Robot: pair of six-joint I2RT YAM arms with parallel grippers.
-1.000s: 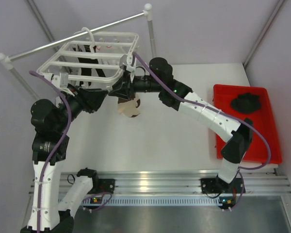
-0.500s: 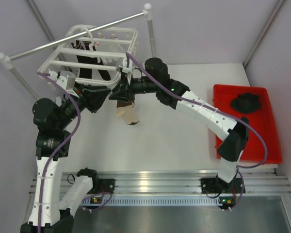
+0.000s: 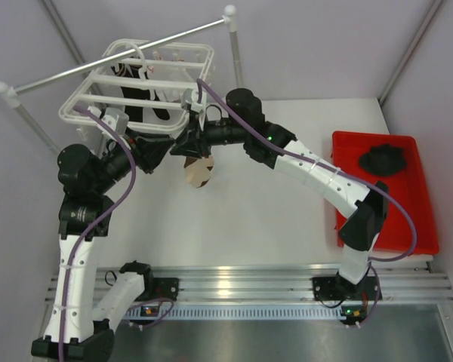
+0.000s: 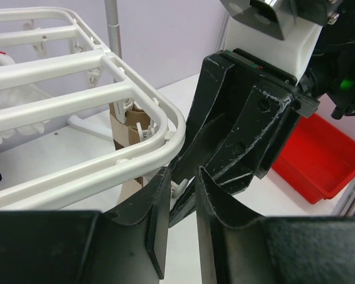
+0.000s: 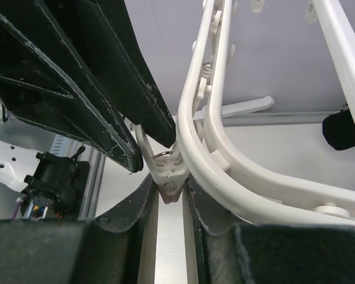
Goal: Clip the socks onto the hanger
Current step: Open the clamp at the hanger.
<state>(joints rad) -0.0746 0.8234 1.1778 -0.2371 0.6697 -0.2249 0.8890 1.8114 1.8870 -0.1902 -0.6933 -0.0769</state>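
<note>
The white hanger hangs from the grey rail at the back left. The cream sock with brown patches dangles under its near right corner and shows behind the frame in the left wrist view. My right gripper is nearly shut, its fingertips on either side of a white clip with a brown sliver at its tip. My left gripper faces it, nearly shut on the same clip's handle. A black sock lies in the red tray. Black fabric hangs inside the hanger.
The red tray sits at the table's right edge. The grey rail with white ball ends crosses the back left, with its post behind the right arm. Grey walls close in at the back and sides.
The left arm has turned its gripper a little, still close to the right gripper. The hanger tilted a little. The cream sock swung a little under the corner.
</note>
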